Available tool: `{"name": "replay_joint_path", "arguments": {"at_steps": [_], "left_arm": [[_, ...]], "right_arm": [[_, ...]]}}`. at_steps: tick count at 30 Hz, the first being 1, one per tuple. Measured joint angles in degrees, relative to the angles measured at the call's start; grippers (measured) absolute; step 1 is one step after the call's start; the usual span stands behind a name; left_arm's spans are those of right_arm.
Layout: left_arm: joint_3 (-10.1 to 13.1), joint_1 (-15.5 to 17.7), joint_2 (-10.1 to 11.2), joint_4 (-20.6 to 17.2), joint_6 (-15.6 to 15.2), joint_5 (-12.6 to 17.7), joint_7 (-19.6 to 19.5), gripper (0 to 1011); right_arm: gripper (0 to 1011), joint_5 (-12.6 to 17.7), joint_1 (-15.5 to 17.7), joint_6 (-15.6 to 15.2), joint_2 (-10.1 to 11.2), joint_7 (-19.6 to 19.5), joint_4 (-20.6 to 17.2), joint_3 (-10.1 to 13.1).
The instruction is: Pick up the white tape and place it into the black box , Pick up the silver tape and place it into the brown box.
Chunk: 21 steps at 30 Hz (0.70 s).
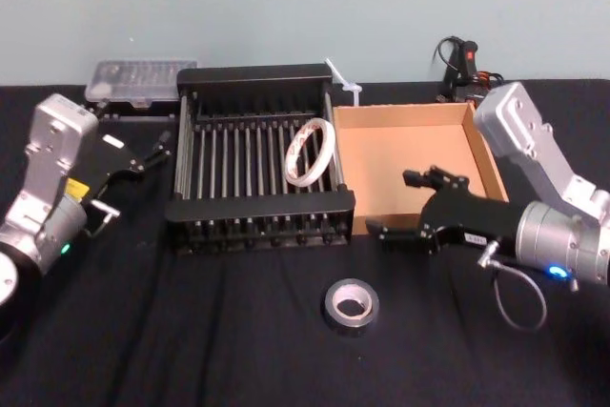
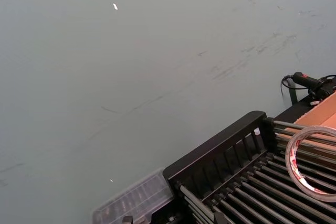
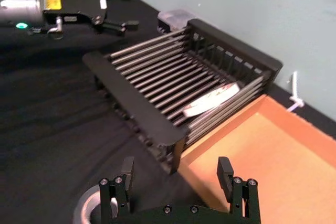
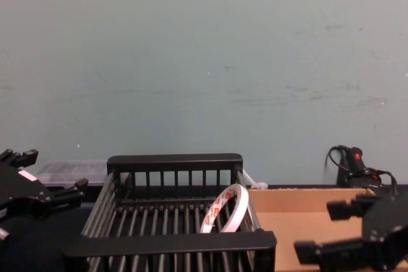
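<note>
One tape done: white tape (image 1: pixel 311 152) leaning inside black box (image 1: pixel 257 157). Silver tape (image 1: pixel 350 304) lying flat on worktop (image 1: pixel 191 331), just before brown box (image 1: pixel 415 164). Right end effector (image 1: pixel 408 207) wide open, empty, above box corner. Best lowered straight over roll, straddling one wall. Left end effector (image 1: pixel 162 148) open, idle beside crate.

No readable text anywhere, red markings on the inner face of the white tape (image 4: pixel 224 209) — too blurred to make out, a yellow label and a white label on the left gripper (image 3: pixel 116 9) — their print illegible
</note>
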<state>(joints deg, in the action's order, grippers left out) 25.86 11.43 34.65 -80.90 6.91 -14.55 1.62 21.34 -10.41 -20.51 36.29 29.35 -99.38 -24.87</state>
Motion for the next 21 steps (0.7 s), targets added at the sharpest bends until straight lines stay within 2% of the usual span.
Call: {"name": "replay_joint_path", "arguments": {"at_steps": [7, 21], "left_arm": [[0.0, 0.0, 0.0, 0.0, 0.0, 0.0, 0.0, 1001], [0.0, 0.0, 0.0, 0.0, 0.0, 0.0, 0.0, 1001]], "right_arm": [[1002, 1.0, 0.9, -2.3, 1.4, 0.3, -1.1, -1.8], [1002, 0.4, -0.6, -5.2, 1.7, 0.7, 0.2, -5.9]]}}
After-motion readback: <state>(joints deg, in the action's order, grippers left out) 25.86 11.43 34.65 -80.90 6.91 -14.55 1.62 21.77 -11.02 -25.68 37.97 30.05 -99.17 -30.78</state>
